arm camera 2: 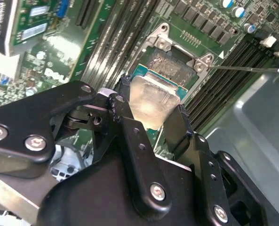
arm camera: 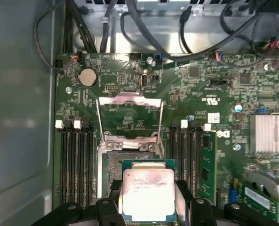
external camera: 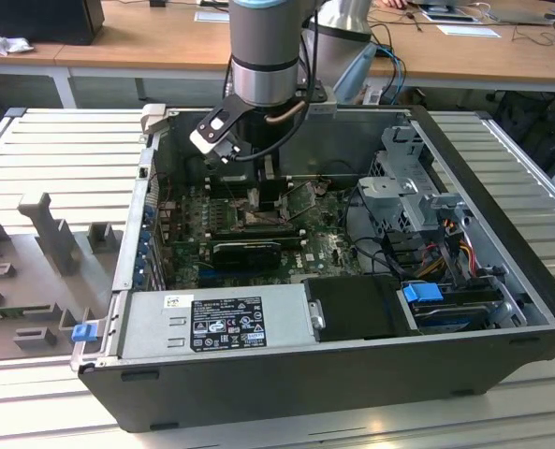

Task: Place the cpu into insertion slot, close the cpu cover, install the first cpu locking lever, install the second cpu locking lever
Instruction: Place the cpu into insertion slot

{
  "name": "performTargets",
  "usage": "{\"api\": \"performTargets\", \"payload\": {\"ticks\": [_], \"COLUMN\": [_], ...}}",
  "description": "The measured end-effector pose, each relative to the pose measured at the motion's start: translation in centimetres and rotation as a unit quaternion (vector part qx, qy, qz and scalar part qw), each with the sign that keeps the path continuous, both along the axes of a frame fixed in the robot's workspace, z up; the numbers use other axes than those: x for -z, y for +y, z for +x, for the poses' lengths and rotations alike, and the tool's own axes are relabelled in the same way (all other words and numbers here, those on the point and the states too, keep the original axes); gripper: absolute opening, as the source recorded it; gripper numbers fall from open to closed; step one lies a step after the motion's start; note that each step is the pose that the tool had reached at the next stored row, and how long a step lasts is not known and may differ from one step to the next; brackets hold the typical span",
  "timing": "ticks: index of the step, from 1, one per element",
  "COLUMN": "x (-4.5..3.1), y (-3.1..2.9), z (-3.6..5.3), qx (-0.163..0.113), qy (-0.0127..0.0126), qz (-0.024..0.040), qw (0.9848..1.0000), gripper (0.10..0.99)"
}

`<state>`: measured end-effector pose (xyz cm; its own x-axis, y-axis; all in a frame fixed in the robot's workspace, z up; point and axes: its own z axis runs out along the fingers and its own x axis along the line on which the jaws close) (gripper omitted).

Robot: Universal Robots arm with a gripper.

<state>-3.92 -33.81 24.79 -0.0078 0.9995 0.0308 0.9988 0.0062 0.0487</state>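
Since the insertion slot (arm camera: pixel 115 162) sits bare with the cpu cover (arm camera: pixel 130 100) flipped up out of the way, the cpu (arm camera: pixel 147 186) hangs just over it, not seated yet. The claw (arm camera: pixel 147 194) is pinching its edges, I'd guess to keep it flat.

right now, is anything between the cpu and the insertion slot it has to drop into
Nothing visible does. The fingers hold the cpu over the insertion slot, and the cpu cover is flipped open, clear of it. The part of the slot under the chip is hidden.
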Motion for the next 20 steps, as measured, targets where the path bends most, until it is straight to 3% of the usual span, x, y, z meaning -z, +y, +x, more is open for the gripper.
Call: {"api": "performTargets", "payload": {"ticks": [11,13,20], "x": [2.59,3.37,4.1], "y": [0.82,1.1,1.5], "z": [-0.66,-0.67,-0.5], "qx": [0.0,0.001,0.009], "qy": [0.0,0.0,0.0001], "qz": [0.0001,0.0004,0.001], "qw": [1.0,1.0,1.0], "gripper": [0.529,0.529,0.529]}}
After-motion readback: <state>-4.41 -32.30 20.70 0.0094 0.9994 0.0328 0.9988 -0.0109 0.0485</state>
